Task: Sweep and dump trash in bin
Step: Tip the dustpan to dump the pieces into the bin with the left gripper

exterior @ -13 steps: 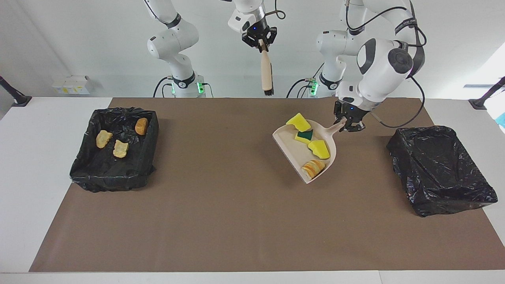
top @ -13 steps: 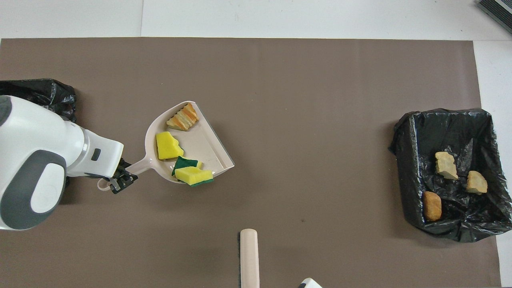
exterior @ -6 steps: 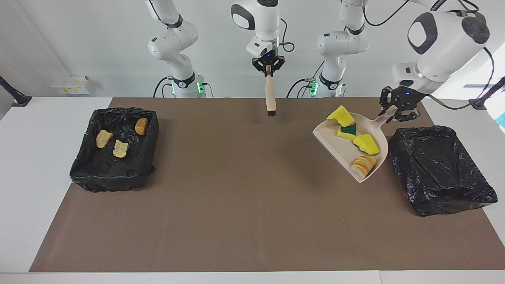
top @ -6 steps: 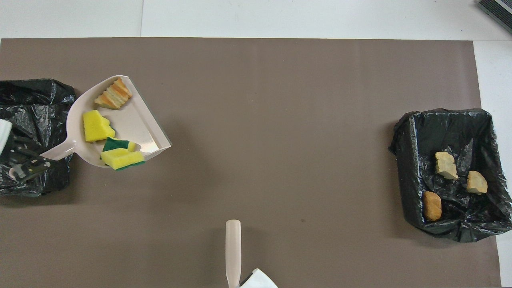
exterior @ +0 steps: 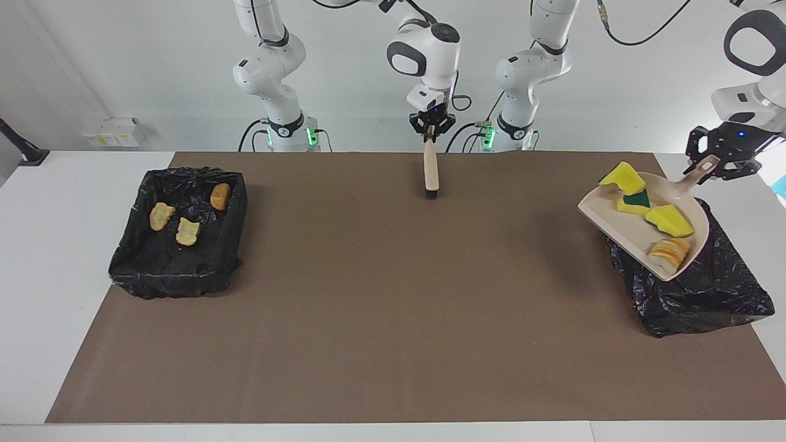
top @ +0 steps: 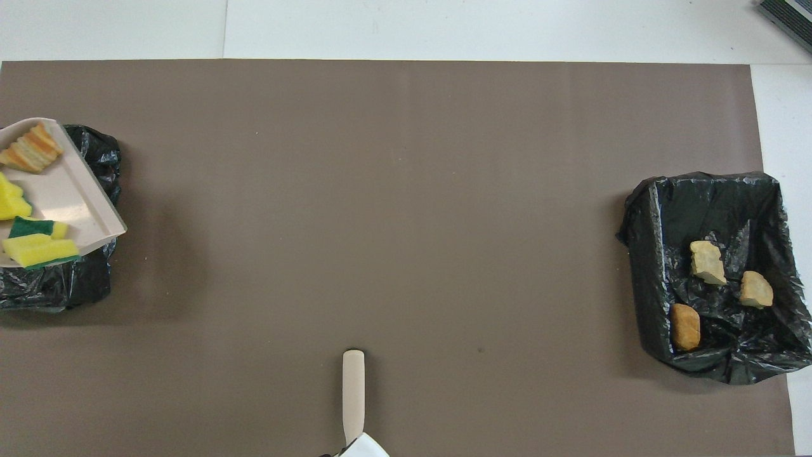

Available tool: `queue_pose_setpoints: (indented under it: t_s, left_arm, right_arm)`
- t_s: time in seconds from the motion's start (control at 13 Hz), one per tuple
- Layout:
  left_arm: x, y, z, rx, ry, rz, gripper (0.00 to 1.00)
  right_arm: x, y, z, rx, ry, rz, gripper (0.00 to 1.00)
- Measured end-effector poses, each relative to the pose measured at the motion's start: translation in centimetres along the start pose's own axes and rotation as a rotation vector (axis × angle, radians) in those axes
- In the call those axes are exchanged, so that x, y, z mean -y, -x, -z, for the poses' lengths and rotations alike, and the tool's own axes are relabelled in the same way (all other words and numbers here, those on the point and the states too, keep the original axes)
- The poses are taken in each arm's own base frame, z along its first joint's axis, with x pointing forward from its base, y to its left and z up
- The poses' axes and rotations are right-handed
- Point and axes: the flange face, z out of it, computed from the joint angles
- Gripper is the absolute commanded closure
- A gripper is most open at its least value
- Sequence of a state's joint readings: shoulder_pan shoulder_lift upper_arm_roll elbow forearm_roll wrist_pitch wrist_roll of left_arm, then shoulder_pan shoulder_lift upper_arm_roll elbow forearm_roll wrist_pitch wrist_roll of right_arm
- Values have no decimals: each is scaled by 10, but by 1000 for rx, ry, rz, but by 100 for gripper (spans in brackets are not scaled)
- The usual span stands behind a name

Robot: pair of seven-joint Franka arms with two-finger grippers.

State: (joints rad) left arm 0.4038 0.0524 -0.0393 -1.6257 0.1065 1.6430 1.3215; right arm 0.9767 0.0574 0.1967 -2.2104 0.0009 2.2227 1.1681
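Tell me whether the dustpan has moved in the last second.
Yes. The dustpan, held by the left hand, went from mid-mat to over the empty bin.

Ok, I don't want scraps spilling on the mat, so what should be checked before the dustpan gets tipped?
1. Left gripper clamped on the dustpan handle: ok.
2. Dustpan over the black-lined bin: ok, though its open lip overhangs the bin's edge.
3. All four scraps in the pan, sponge pieces and striped chunk: ok.
4. Room in the bin: cannot tell, the pan hides it.
5. Right gripper with brush well apart from the dustpan: ok.
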Motion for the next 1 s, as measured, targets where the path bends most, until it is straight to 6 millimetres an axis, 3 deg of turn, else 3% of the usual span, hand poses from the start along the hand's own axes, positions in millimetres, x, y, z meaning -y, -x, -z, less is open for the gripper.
queue_pose_setpoints:
  t_s: [0.15, 0.31, 0.46, 0.69, 0.77, 0.85, 1.0]
  left_arm:
    - [30, 59, -12, 104, -20, 69, 100]
    - [55, 95, -29, 186, -26, 98, 100]
    - [69, 102, -35, 258, -54, 88, 100]
    - [76, 91, -26, 395, -123, 27, 100]
    - [75, 76, -23, 431, -139, -7, 100]
    - [74, 60, -21, 455, -151, -39, 100]
    - [71, 36, -20, 513, -169, -92, 100]
  right_arm:
    - [0, -5, 1, -29, 15, 19, 97]
    - [0, -9, 3, -37, 10, 17, 97]
    - [1, -14, 4, -52, -11, 14, 96]
    - [-4, -34, 0, -87, -20, 7, 91]
    - [-7, -44, -4, -90, -24, -9, 57]
    - [-10, -52, -6, -88, -22, -22, 1]
    - [-8, -61, 0, -85, -14, -37, 0]
